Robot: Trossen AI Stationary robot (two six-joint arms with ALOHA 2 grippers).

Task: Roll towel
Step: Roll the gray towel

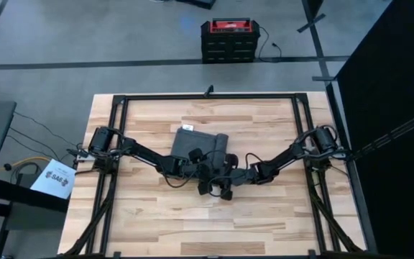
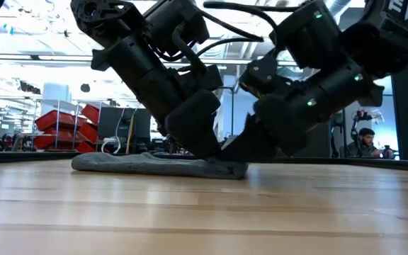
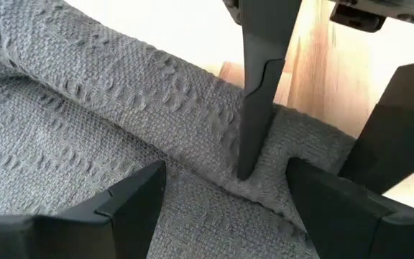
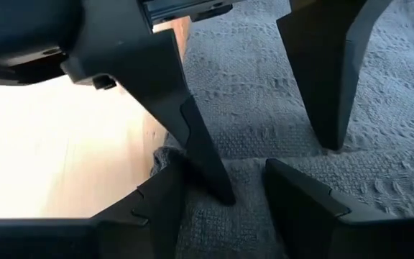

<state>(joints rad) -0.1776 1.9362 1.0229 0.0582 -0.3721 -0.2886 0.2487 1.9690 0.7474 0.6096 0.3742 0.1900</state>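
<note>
Both pincers meet at the towel's (image 1: 200,142) near edge on the desk (image 1: 264,216). The left pincer (image 3: 225,188) and right pincer (image 4: 225,188) stand wide, fingertips pressing the cloth.

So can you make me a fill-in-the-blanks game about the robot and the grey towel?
1. The towel lies on a table made of ____.
2. The number of grippers down at the towel's near edge is ____.
3. The left gripper has its fingers spread ____ over the cloth.
4. The right gripper sits close beside the ____ gripper.

Missing words: wood; two; open; left
</note>
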